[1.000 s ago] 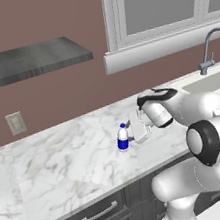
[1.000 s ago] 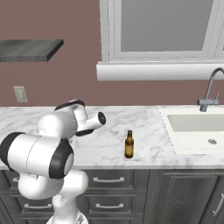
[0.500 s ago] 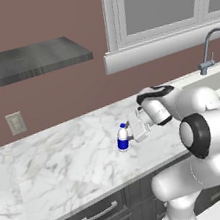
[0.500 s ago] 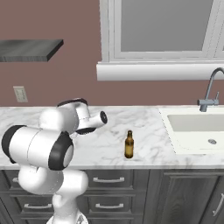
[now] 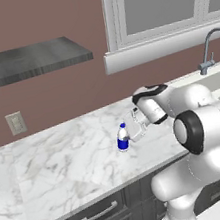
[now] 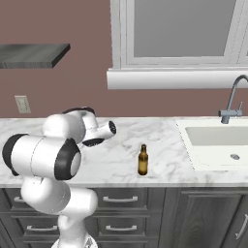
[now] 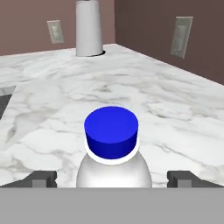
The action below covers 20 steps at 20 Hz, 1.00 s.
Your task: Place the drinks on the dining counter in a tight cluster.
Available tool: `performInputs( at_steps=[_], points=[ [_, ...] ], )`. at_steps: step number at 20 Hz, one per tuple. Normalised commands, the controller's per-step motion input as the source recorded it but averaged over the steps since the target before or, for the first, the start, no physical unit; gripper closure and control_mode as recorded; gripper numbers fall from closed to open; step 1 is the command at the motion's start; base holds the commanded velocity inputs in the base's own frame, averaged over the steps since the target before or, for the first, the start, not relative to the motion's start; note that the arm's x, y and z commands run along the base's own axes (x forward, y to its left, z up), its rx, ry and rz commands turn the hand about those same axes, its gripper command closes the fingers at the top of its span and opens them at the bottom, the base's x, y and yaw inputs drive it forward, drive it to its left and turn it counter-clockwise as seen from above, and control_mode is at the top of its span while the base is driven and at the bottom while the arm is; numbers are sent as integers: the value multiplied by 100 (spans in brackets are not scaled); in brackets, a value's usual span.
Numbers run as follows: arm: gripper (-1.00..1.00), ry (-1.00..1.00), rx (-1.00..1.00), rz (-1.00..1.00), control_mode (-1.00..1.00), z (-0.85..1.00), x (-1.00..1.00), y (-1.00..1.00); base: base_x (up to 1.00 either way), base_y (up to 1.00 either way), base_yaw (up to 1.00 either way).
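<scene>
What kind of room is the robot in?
It looks like a kitchen. There is a marble counter over dark drawers, a sink with a tall faucet under a window, and a water bottle and a brown beer bottle standing on the counter.

**Around the marble table: fittings by the brown wall**

The marble table (image 6: 193, 172) runs along the brown wall, over dark drawers (image 6: 118, 227) with metal handles. A white sink (image 6: 220, 145) is sunk into the table at its right end, with a grey tap (image 6: 231, 101) rising behind the basin. Above the sink, a white-framed window (image 6: 179, 34) sits on a broad white sill (image 6: 174, 77). Left of the window, a dark grey shelf (image 5: 28, 62) juts from the wall. Below the shelf, just above the table, a pale wall outlet (image 5: 16, 123) is mounted. A white cylinder (image 7: 89, 28) stands upright on the table near a corner of the walls, with outlets on both walls.
</scene>
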Motion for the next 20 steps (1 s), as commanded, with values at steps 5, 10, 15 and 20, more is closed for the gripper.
performInputs(
  at_steps=[5, 10, 15, 20],
  points=[
    [-100, 0, 0, 2, -100, -5, 0, 9, 0, 0, 0],
    [100, 0, 0, 3, -100, -5, 0, 9, 0, 0, 0],
    [100, 0, 2, 3, -100, 0, 0, 3, 0, 0, 0],
    [100, 0, 2, 0, -100, 21, -16, 0, 0, 0, 0]
  ],
)
